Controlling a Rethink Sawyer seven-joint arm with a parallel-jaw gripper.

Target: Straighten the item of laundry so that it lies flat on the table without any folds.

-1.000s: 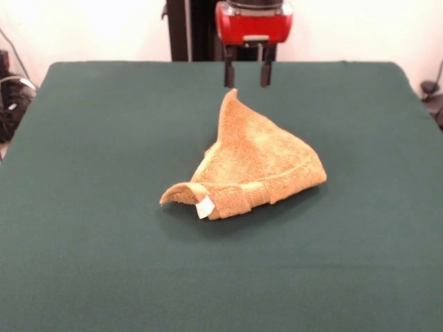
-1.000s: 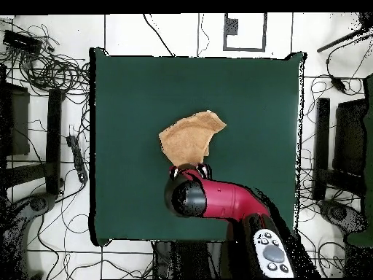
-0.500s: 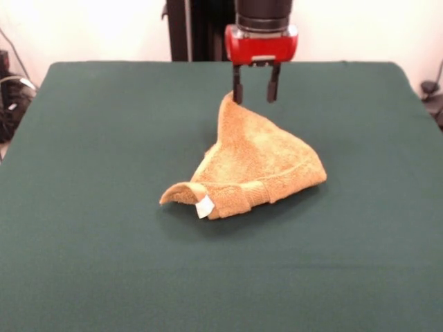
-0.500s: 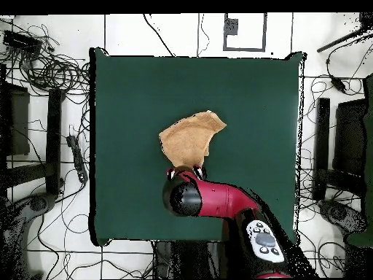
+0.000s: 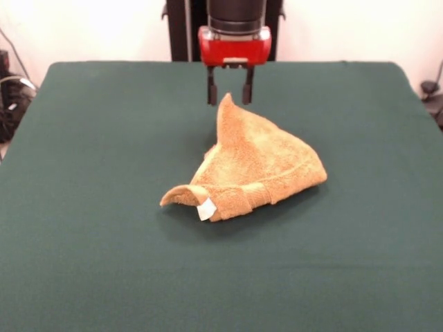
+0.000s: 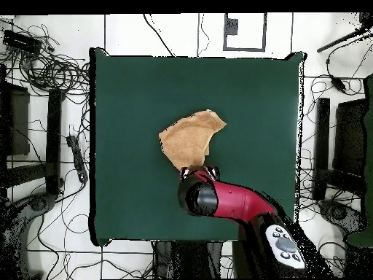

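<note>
Near mid-table [image 5: 83,138], the folded hand towel [image 5: 259,162] lay peaked; the gripper [image 5: 228,90] hung spread, straddling its tip. Clamping there risked pinching doubled layers, dragging the fold along unopened.

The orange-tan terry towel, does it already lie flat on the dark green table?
No: the orange-tan terry towel is bunched on the dark green table, with one corner standing up in a peak and another edge curled over.
</note>
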